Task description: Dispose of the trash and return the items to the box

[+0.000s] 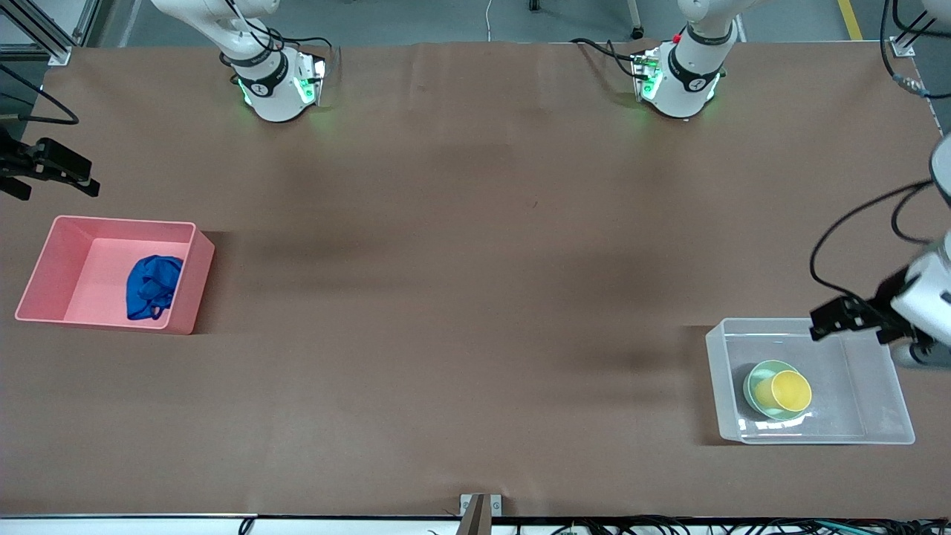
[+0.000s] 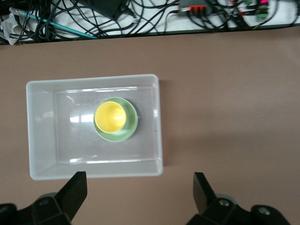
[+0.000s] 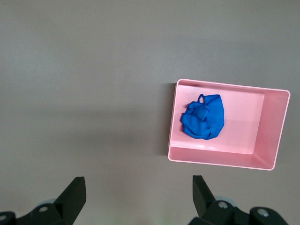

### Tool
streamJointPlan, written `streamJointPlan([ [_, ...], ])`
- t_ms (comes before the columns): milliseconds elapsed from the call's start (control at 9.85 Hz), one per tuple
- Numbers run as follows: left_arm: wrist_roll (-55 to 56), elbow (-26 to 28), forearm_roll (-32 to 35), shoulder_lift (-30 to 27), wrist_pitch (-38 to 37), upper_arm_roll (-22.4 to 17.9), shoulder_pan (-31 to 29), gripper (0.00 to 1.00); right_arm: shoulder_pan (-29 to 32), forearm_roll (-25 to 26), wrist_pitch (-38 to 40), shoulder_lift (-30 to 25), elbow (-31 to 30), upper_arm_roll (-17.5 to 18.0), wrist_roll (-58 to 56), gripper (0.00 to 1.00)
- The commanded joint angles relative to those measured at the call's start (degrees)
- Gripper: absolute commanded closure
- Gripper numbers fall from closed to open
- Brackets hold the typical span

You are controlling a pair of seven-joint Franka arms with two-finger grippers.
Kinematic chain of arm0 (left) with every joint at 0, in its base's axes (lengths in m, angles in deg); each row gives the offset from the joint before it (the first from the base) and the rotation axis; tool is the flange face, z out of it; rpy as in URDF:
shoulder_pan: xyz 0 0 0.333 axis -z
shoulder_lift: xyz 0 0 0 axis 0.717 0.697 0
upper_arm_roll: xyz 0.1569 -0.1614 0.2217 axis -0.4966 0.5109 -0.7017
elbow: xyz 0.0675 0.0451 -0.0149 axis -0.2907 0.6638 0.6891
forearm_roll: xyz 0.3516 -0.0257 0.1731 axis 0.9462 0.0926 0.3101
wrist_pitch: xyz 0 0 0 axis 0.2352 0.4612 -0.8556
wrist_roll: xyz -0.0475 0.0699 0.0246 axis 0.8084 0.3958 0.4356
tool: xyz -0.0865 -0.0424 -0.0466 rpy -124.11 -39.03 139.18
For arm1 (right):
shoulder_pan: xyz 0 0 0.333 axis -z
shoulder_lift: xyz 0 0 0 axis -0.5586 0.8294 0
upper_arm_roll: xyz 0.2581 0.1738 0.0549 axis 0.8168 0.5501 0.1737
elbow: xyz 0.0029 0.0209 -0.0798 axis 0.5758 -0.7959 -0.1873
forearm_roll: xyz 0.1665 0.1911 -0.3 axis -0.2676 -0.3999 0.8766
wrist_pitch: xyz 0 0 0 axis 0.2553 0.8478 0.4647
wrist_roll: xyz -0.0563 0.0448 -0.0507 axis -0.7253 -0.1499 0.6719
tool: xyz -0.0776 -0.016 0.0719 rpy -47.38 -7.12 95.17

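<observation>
the blue trash [image 1: 153, 286] lies in the pink bin [image 1: 44, 269] at the desk's nine o'clock, the yellow cup [image 1: 790, 391] nests in the green bowl [image 1: 759, 380] inside the clear box [image 1: 884, 401] at four o'clock, and with both the left gripper [image 1: 847, 318] over the box's rim and the right gripper [image 1: 46, 172] above the desk near the bin spread wide and empty, the likeliest slip is the left fingers [image 2: 75, 191] clipping the box wall on withdrawal and shunting it.

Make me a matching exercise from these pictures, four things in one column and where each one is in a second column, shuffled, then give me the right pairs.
Things:
1. blue wad
2. yellow cup
3. mint-green bowl
4. left gripper

Places:
A. directly on the base of the clear tray
B. over the clear tray's rim that is farther from the front camera
C. in the pink bin
D. inside the bowl

Pairs: 1-C, 2-D, 3-A, 4-B
</observation>
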Motion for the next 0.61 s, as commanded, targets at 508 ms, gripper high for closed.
streamJointPlan([
  [508, 11.30, 3.15, -2.95, -11.77, -14.52, 2.89, 3.31, 0.00, -0.37, -0.82, 0.04, -0.63, -0.94, -0.42, -0.57, 0.00],
])
